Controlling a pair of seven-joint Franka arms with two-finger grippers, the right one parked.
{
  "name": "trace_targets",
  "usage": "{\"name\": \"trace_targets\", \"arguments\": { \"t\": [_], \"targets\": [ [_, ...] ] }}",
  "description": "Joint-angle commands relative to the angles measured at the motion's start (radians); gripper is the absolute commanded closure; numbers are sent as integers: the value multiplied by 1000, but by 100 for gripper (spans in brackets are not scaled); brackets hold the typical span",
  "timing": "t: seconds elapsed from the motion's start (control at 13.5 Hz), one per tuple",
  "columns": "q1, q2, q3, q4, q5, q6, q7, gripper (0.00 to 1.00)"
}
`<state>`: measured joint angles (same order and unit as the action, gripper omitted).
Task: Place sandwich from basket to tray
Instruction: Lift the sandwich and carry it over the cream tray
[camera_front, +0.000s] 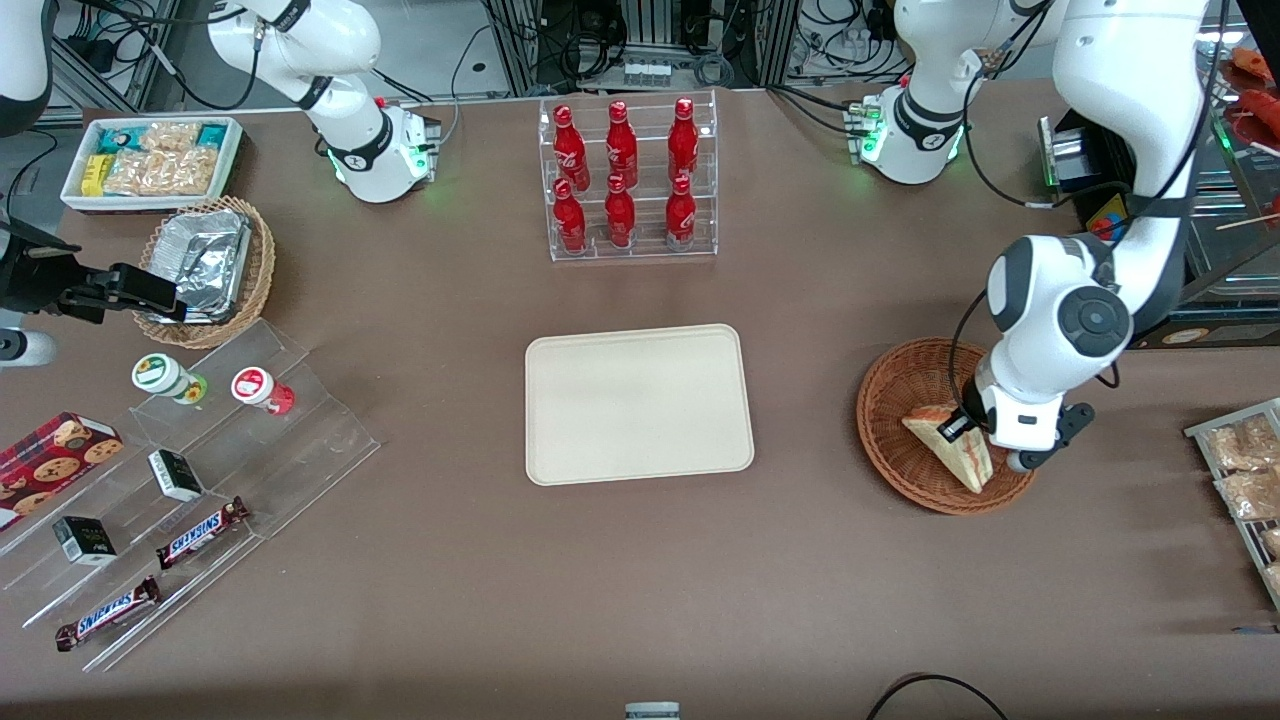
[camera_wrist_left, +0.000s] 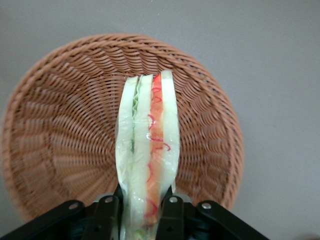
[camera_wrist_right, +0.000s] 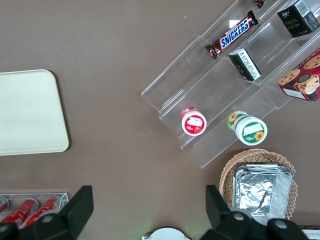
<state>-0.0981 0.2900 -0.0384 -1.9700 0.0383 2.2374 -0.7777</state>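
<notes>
Jaws of the working arm's gripper (camera_wrist_left: 146, 212) are closed on the sandwich (camera_wrist_left: 148, 150), one black finger (camera_wrist_left: 106, 215) pressed against each bread face, so the wedge stands on edge with its red and green filling strip showing between them. Seen from the front, the gripper (camera_front: 962, 425) sits low over the basket (camera_front: 900, 400), and the sandwich (camera_front: 952, 447) is inside the basket's rim, at the side nearer the front camera. Whether the wedge touches the wicker or hangs just above it cannot be told.

On the brown worktop (camera_front: 640, 580) the tray (camera_front: 637, 402) lies flat and bare, well apart from the basket toward the parked arm's end. Between basket and tray there is only open worktop. A clear rack of red bottles (camera_front: 626, 178) stands farther from the front camera than the tray. Toward the parked arm's end are a foil container in a tan wicker basket (camera_front: 205, 268), clear stepped shelves (camera_front: 215, 480) with two small cups and chocolate bars, and a white bin of snack packets (camera_front: 150, 160).
</notes>
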Motion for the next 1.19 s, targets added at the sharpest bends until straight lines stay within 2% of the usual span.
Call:
{"name": "trace_targets", "arguments": {
  "t": [0.0,0.15,0.37,0.52,1.11],
  "targets": [
    [-75,-11,-8,216,20,-264,-25,100],
    [-152,-9,-9,319,17,-367,-20,100],
    [-309,3,-14,359,15,-378,-24,100],
    [-415,72,-14,419,15,-378,-31,100],
    [-635,379,-26,625,8,-251,-100,100]
  ]
}}
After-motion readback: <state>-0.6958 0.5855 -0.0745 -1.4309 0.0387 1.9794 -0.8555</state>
